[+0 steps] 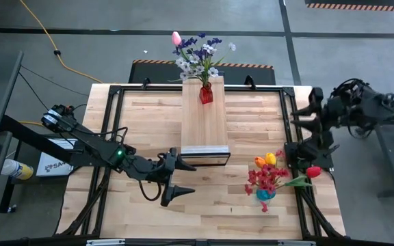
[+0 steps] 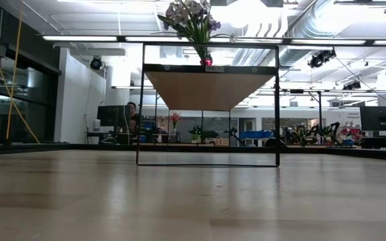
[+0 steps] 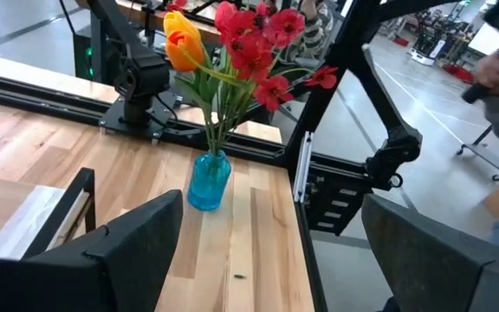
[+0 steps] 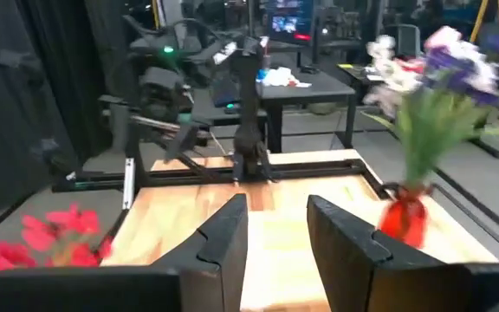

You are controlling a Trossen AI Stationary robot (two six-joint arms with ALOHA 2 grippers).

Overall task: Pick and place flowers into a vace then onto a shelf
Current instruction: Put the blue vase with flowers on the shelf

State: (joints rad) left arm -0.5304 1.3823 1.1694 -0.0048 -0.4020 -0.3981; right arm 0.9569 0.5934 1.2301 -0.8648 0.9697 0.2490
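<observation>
High view: the long narrow pale-wood shelf (image 1: 204, 125) lies lengthwise along the middle of the slatted wooden tabletop (image 1: 142, 130), its light metallic strip at the near end. A small red glass vase (image 1: 206, 93) stands at the shelf's far end, holding purple and white small-blossom sprays with one pink tulip (image 1: 199, 52). A blue glass vase (image 1: 265, 195) stands on the tabletop near the right edge, holding red blossoms and orange and yellow tulips (image 1: 269, 173). The left gripper (image 1: 177, 176) sits high over the table just beside the shelf's near end, fingers spread wide, holding nothing. The right arm is moving at the table's right edge; its gripper (image 1: 299, 117) is too small to judge here. Low view: the shelf (image 2: 208, 79) is seen raised on a thin black frame, red vase (image 2: 207, 61) on top; neither gripper shows. Left wrist view: the two dark fingers (image 3: 128, 251) stand well apart, empty, facing the blue vase (image 3: 209, 181). Right wrist view: the right gripper (image 4: 277, 227) has its fingers (image 4: 223, 238) narrowly parted with nothing between them; the red vase (image 4: 405, 215) stands off to one side.
</observation>
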